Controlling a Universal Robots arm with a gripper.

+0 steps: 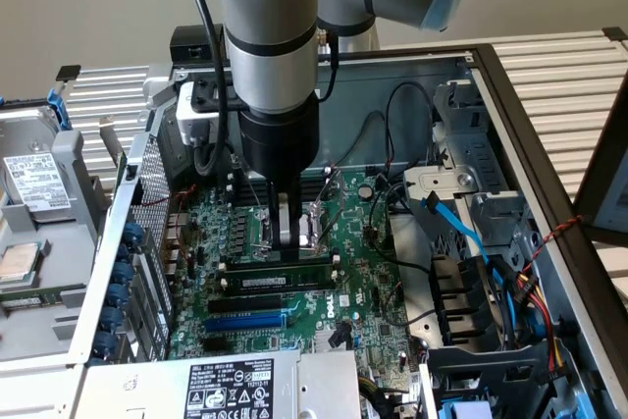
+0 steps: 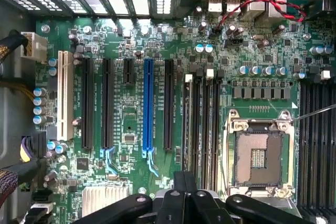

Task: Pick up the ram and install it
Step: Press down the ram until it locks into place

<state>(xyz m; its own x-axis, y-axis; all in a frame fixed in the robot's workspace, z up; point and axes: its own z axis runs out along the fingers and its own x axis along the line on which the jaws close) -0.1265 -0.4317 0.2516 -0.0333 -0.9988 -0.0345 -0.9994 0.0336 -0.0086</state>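
setting: open PC case [image 1: 510, 95] on slatted surface [image 1: 559, 66], motherboard [image 1: 363, 282] exposed
ram [image 1: 280, 264]: green stick standing on edge in a black slot by the CPU socket [image 2: 258, 157]
fingers [image 1: 291, 235]: pressed together, tips on ram's top edge
handling: light, stiff, thin, fragile chips; hold by long edges near the middle

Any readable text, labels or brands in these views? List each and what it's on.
None can be read with certainty.
White label on the power supply: print and symbols too small.
Hard drive label: blurred.
White strip on the ram: unreadable.
Motherboard silkscreen: too small.
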